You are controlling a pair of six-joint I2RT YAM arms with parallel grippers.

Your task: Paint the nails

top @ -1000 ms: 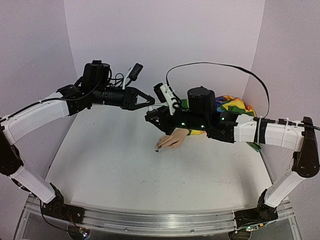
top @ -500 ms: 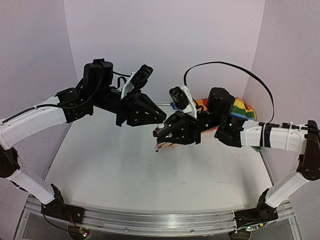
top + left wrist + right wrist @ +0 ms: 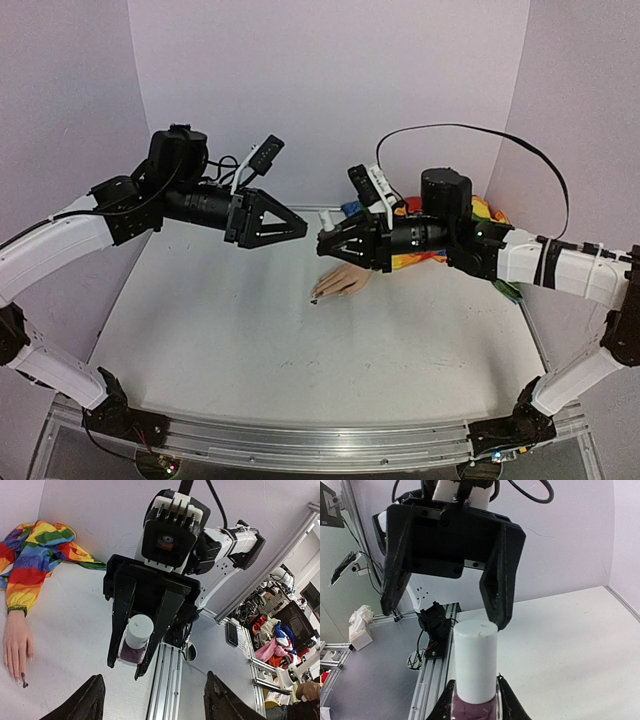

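The white worktop (image 3: 230,350) carries a pale peach mannequin hand (image 3: 346,281) at the centre of the top view, palm down; its rainbow-striped fabric sleeve (image 3: 478,214) trails off to the right, partly hidden behind the right arm. The nails (image 3: 20,679) tip the fingers pointing to the lower left; one is dark, the others pale. The right claw (image 3: 322,243) hangs just above the hand in the frame, off the worktop; it is clenched on a small polish bottle with a white cylindrical cap and dark purple glass (image 3: 135,641). Its fingers pinch the glass body, the cap is on, and dark purple polish shows inside. The left claw (image 3: 297,226), at centre left, is released, its fingers spread wide with nothing between them; it faces the cap, near it but apart. A black cable (image 3: 480,130) arcs over the right arm at upper right; an aluminium rail (image 3: 300,440) runs along the bottom edge.
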